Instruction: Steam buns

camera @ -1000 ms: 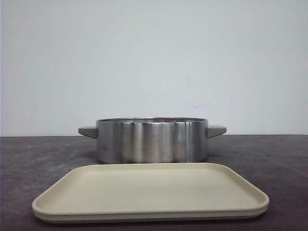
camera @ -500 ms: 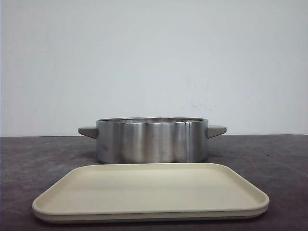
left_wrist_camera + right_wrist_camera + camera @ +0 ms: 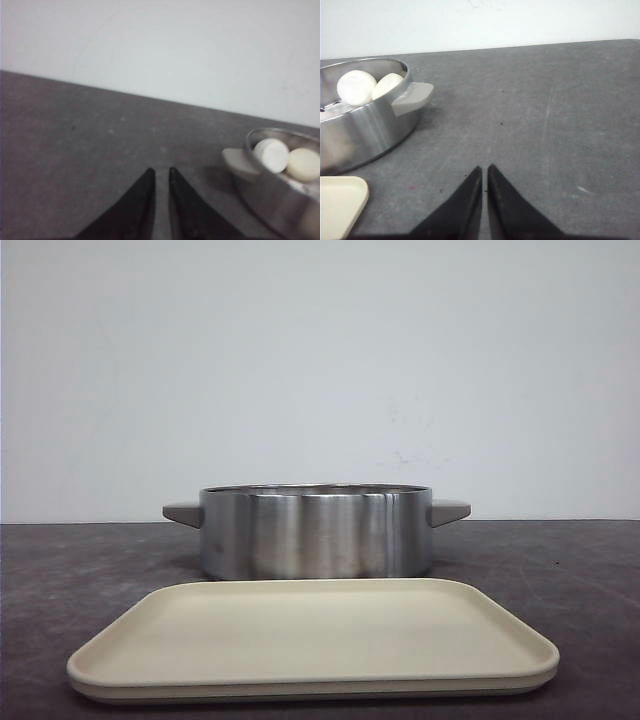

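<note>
1. The left gripper (image 3: 161, 175) moves and the right gripper (image 3: 484, 171) stays still over the dark grey table (image 3: 560, 110), black fingers together, nothing held.
2. The white dome-shaped buns (image 3: 356, 87) sit inside the brushed steel pot (image 3: 316, 531), at ten o'clock from the right gripper.
3. The beige tray (image 3: 312, 638) is bare; only the left gripper has moved since earlier frames.

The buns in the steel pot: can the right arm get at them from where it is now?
Probably yes. The pot has no lid, two buns show above its rim, and bare table lies between it and the right claw, which looks shut.
</note>
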`<state>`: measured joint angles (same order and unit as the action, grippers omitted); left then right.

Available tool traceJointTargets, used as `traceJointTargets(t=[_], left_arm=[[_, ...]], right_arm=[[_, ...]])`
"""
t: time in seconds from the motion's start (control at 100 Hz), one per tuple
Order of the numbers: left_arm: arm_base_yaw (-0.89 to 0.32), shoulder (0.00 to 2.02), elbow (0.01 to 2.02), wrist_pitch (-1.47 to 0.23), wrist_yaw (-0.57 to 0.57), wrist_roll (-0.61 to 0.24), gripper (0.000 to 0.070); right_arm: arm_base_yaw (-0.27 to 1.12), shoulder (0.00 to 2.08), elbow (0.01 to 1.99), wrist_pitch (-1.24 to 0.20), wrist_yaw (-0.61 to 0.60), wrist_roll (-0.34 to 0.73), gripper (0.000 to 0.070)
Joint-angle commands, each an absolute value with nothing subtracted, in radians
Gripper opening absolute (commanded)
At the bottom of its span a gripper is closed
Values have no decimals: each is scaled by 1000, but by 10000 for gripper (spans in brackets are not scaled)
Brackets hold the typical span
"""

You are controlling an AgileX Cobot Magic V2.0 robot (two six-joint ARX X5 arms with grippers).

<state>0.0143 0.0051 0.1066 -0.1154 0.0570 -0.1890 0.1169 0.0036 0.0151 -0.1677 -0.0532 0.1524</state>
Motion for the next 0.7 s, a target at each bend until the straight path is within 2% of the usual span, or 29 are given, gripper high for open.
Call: traceJointTargets(t=[0.0,0.23,0.69], left_arm=[[17,3,86,-85,52,-157,0],[23,3,14,-67,49,-175,0],[28,3,14,-191,48,-98,0]], right_arm=[[118,4,12,-154,-52,142,12],[118,4,12,-154,-52,142,12],[118,4,12,-154,-52,142,12]])
